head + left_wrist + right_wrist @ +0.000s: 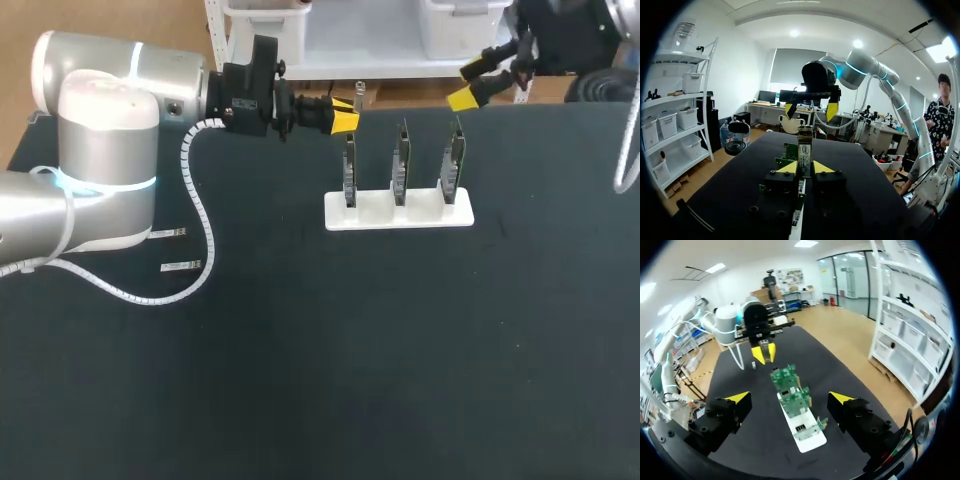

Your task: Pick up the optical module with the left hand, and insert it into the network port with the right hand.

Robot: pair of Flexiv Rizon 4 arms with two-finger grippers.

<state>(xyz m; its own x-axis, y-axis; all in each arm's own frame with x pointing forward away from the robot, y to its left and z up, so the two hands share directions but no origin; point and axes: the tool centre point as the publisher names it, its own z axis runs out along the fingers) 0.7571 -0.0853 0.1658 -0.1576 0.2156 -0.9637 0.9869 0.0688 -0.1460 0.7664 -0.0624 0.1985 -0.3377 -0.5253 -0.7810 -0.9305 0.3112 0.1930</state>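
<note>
In the left wrist view a slim silver optical module (805, 149) stands between the yellow tips of my left gripper (805, 169), which is shut on it. This left gripper (343, 119) hangs above the table, just behind the left end of a white rack (420, 214). The rack holds three upright green circuit boards (401, 160). My right gripper (468, 84) is open at the table's far edge, behind the rack's right end. From the right wrist, the rack (809, 437) and its boards (791, 392) lie ahead of the open right gripper (790, 399), with the left gripper (763, 353) beyond them.
Two more small modules (167, 233) (180, 266) lie on the black table (330, 380) near my left arm's wrist. A white coiled cable (196, 190) hangs from the left arm.
</note>
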